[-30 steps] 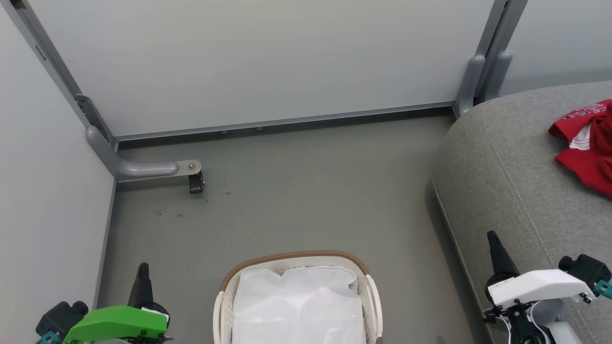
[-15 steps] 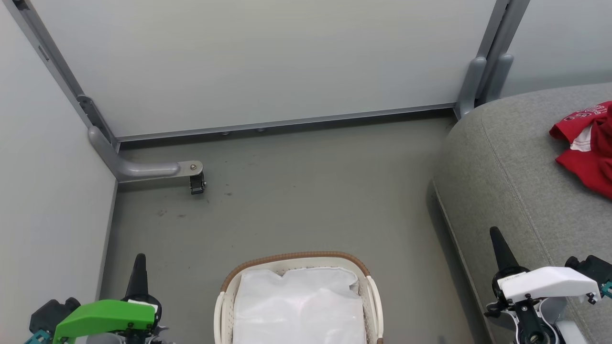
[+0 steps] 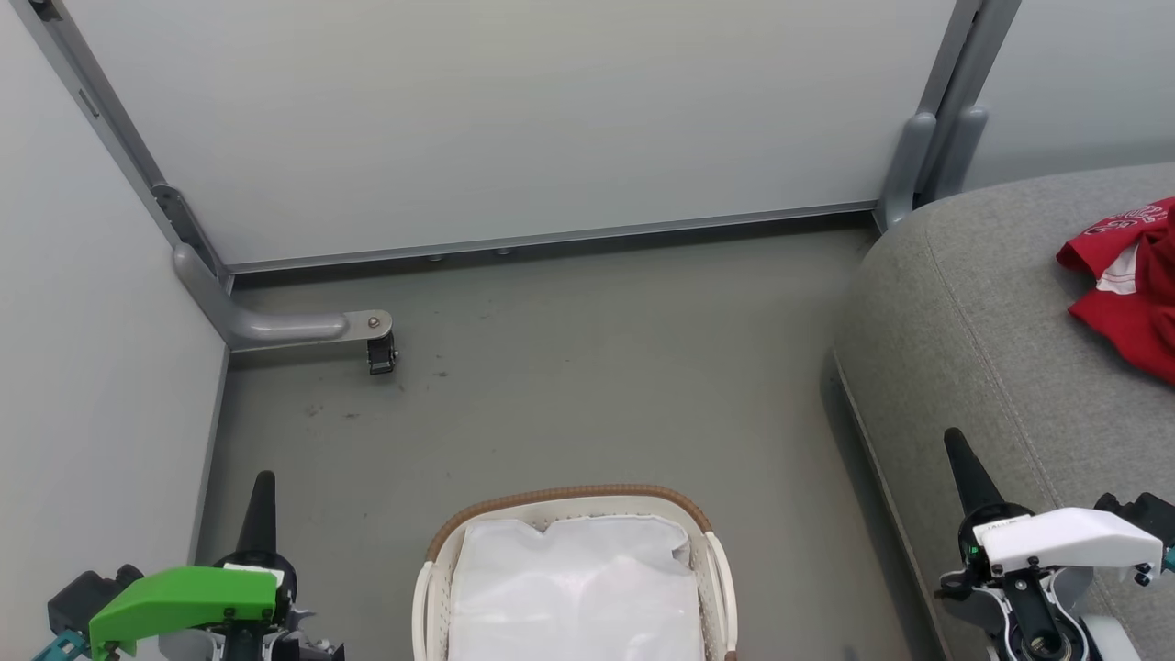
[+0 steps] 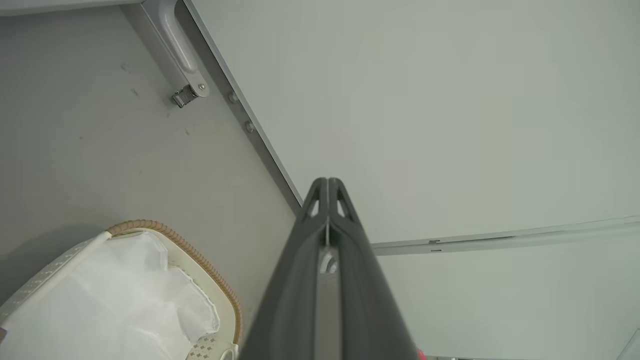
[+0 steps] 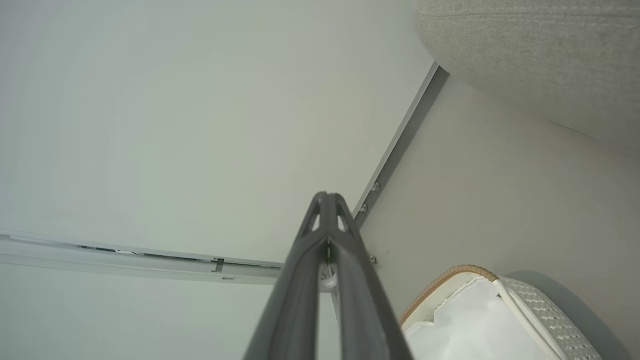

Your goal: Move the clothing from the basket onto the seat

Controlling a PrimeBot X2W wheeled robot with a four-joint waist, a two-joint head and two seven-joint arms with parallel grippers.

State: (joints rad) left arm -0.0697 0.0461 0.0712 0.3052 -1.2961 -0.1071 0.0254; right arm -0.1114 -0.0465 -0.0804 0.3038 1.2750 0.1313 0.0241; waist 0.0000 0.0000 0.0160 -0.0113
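Jaws clenched on nothing, left gripper and right gripper alike, flanking basket on floor. White liner inside. Red clothing lies on seat, far right.

White lettering on clothing, too small to read.

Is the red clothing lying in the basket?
No, the clothing lies on the seat, well apart from the basket, which holds a white liner.
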